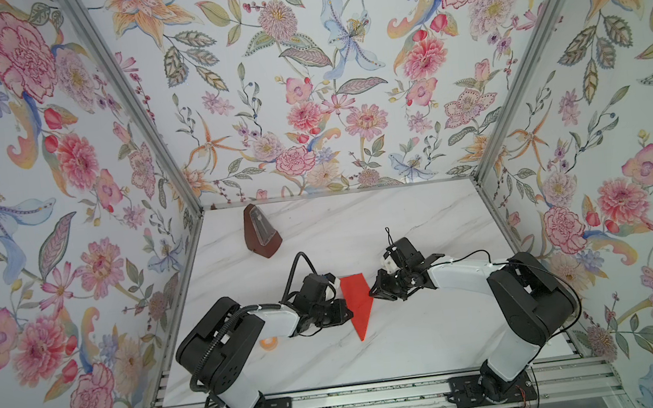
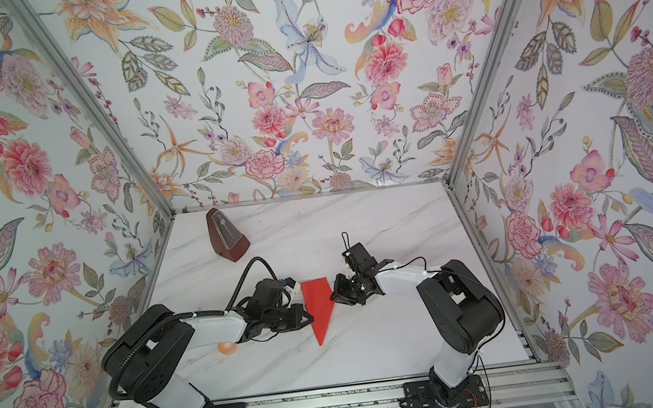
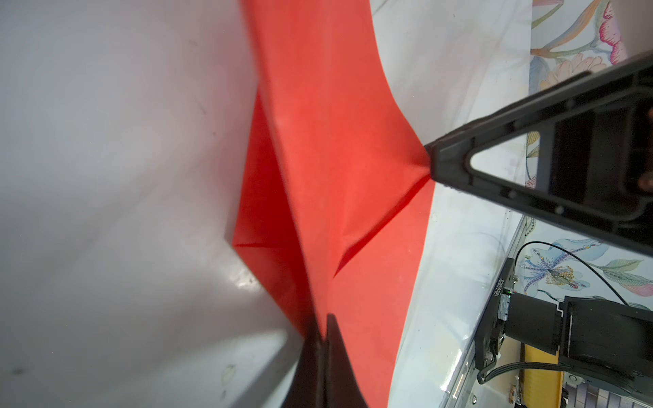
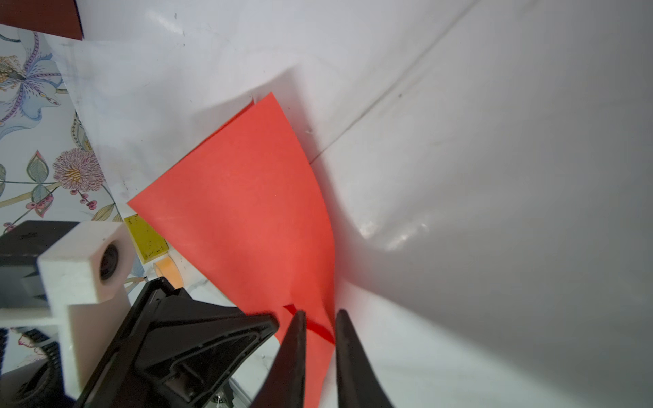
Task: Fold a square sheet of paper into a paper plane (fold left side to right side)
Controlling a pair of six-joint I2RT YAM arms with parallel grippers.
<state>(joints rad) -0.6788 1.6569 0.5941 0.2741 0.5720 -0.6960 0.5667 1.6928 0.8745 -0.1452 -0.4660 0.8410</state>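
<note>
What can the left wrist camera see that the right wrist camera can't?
Only the left wrist view shows the right gripper touching the side corner of the red paper. Only the right wrist view shows the yellow block, the orange tape roll, a corner of the brown metronome and the left gripper. Both show the red paper on the white marble table.

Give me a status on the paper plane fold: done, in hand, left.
Done: the red paper is already creased into a narrow pointed dart shape on the marble table.
In hand: the left pincer is shut on one edge; the right pincer straddles the opposite corner, its jaws slightly apart.
Left: the layers still bow rather than lie flat, so pressing seems unfinished.
</note>
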